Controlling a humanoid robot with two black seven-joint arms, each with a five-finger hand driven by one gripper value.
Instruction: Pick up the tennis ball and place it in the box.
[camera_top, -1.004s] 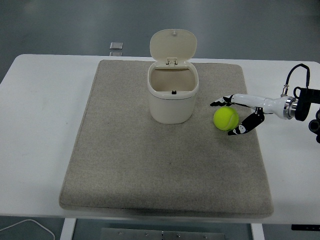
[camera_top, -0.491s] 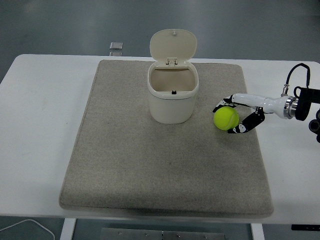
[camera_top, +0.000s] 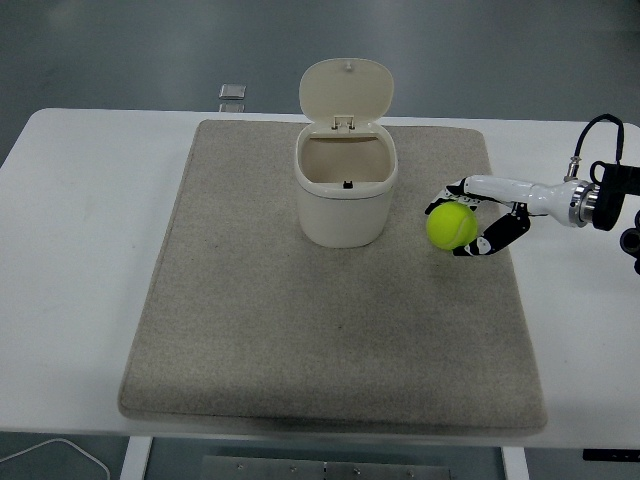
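1. your right hand (camera_top: 478, 215) grips the tennis ball (camera_top: 451, 225), fingers curled around it.
2. the ball sits right of the open box (camera_top: 345, 193), apart from it, over the grey mat (camera_top: 300, 330) on the bench (camera_top: 80, 250).

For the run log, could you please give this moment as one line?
phase: grasp | right hand: shut on tennis ball | box: lid open, left of ball | left arm: out of view

right arm (camera_top: 610, 200) cropped, cable (camera_top: 50, 450) cut off
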